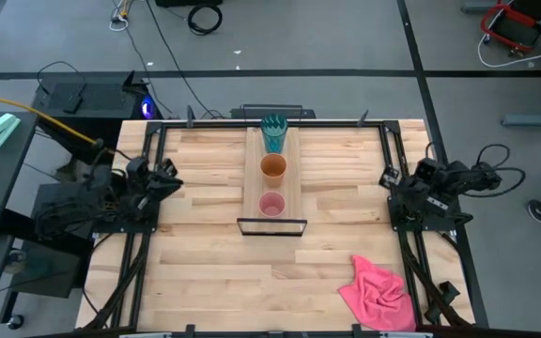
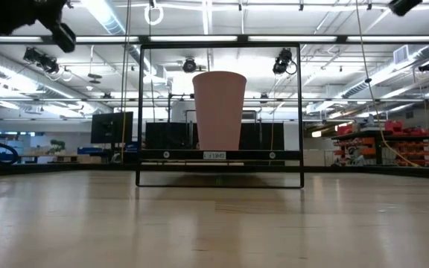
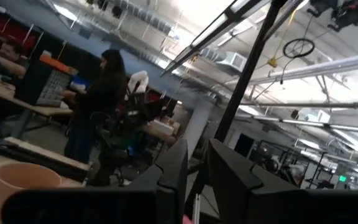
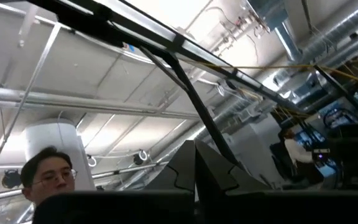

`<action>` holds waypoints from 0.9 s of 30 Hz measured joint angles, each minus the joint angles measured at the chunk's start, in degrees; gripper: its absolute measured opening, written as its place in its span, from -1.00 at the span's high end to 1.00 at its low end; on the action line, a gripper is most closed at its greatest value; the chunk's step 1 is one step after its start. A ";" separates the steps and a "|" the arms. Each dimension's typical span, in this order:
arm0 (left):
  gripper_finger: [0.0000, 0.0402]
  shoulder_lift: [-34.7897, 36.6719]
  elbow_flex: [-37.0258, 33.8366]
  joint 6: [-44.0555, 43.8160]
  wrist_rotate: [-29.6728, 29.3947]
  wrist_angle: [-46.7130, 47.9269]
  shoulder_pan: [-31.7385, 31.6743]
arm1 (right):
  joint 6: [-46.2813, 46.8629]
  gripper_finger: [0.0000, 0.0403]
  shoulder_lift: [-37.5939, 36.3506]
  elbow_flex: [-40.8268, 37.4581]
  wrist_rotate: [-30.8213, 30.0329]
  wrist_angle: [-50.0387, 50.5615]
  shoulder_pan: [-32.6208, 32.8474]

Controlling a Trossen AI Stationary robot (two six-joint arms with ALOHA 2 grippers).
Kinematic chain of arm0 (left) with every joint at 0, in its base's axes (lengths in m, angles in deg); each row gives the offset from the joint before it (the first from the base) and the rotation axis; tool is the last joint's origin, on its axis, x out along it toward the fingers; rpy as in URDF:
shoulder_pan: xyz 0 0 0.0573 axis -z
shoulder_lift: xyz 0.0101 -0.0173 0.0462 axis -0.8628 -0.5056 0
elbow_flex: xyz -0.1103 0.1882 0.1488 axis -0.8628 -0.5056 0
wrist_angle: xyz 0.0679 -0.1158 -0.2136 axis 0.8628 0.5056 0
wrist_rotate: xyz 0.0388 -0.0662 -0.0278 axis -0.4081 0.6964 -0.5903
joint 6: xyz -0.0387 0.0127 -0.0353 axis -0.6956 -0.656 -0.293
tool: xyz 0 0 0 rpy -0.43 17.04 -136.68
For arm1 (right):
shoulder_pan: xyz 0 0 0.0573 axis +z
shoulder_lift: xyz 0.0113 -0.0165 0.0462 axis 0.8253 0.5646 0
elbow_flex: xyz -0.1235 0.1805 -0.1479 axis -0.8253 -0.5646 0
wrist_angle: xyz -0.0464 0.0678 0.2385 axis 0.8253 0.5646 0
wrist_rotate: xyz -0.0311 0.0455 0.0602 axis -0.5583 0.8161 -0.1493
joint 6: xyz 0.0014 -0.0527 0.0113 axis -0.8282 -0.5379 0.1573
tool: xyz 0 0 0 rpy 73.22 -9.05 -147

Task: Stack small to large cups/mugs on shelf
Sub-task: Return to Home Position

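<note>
Cups, three, are all standing upright in one row along the shelf point(image 1: 294, 188), each apart from its neighbour. One translucent teal tumbler point(image 1: 273, 131) is occupying the far end, one orange-brown cup point(image 1: 273, 169) is sitting in the middle, and one small pink cup point(image 1: 271, 204) is standing at the near end, just behind the black frame point(image 2: 138, 112). Shelf, one: a long narrow light-wood plank that is lying lengthwise down the centre of the tabletop point(image 1: 205, 272), with the one thin metal frame closing its near end. In the low view the pink cup is showing inside that frame and is hiding the two cups behind it. Cloth, one: a pink cloth point(image 1: 378, 293) is lying crumpled on the tabletop near the front right corner, well apart from the shelf. Arms, two, are both folded at the table's side edges, well clear of the cups. The left gripper point(image 3: 196, 163) is moving in the air at the left edge, its two fingers point(image 3: 174, 174) standing a narrow gap apart and gripping nothing. The right gripper point(image 4: 194, 155) is moving in the air at the right edge, its two fingers point(image 4: 179, 171) pressed together on nothing. One cup rim is showing low in the left wrist view, though which of the three it is cannot be told. People are showing in the room beyond the table, two in the left wrist view and at least one in the right wrist view.
</note>
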 joint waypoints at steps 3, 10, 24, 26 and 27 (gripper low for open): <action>0.62 0.02 -4.15 -1.11 -0.02 -8.33 0.00 | 0.68 0.95 0.01 -3.91 -0.23 -5.56 0.00; 0.64 -0.01 -9.35 -4.01 -0.04 -11.61 0.00 | 2.30 0.95 0.01 -8.10 -0.32 -8.37 0.00; 0.61 -0.05 -9.33 9.58 -0.51 9.99 0.01 | -7.40 0.95 0.01 -8.24 -0.28 18.02 0.00; 0.60 -0.11 -9.26 12.41 -1.70 12.37 0.02 | -11.83 0.95 0.01 -8.24 -0.33 21.47 -0.02; 0.60 -0.20 -9.27 13.74 -2.27 12.36 0.02 | -14.31 0.95 0.01 -8.24 -0.33 22.96 -0.02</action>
